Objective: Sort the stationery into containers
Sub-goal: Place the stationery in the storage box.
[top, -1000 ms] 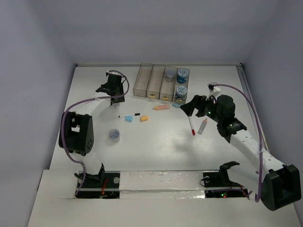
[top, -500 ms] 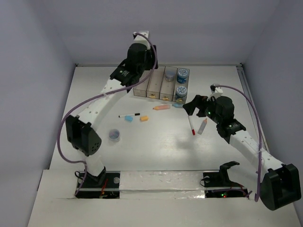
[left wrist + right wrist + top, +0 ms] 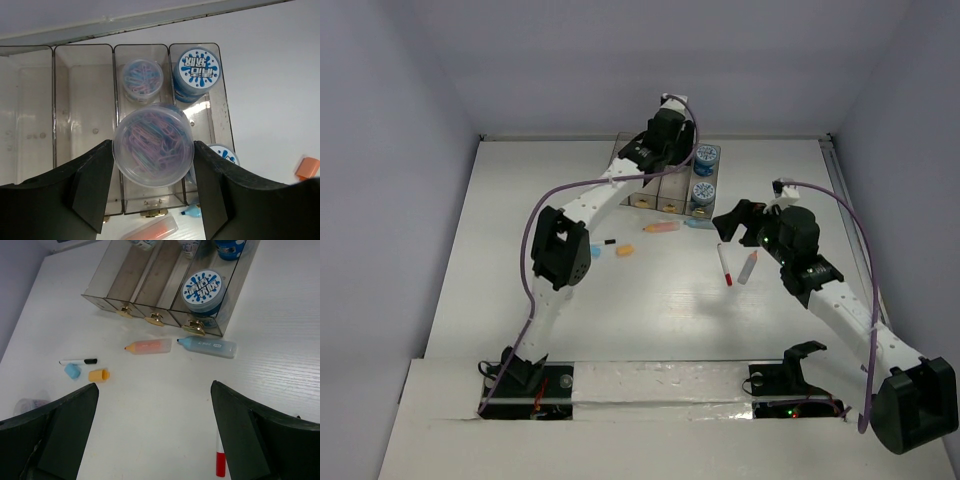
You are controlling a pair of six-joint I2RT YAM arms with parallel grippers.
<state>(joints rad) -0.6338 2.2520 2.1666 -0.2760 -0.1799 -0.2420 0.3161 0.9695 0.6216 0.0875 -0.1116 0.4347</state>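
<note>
Swung across from the table's left side, the left arm now reaches over the containers (image 3: pixel 642 178) at the far edge. The right arm has barely shifted.

Top view: the left gripper (image 3: pixel 672 135) hangs above the row of 4 bins, its jaws hidden under the wrist. The right gripper (image 3: pixel 735 222) hovers near a red-and-white pen (image 3: pixel 725 265) lying on the table.

Left wrist view, showing what the top view hides: the jaws stand about half open, clamped on a clear jar (image 3: pixel 152 150) of coloured paper clips, held over the 3rd bin from the left. A second clip jar (image 3: pixel 142 80) sits at that bin's far end. A blue-lidded jar (image 3: pixel 199 70) sits in the 4th bin.

Right wrist view: the jaws are spread wide, holding and touching nothing. On the table in front of the bins lie an orange marker (image 3: pixel 148 346), a blue marker (image 3: pixel 207 346), a black-and-white pen (image 3: pixel 79 361), a blue eraser (image 3: pixel 73 371) and an orange eraser (image 3: pixel 98 375).
</note>
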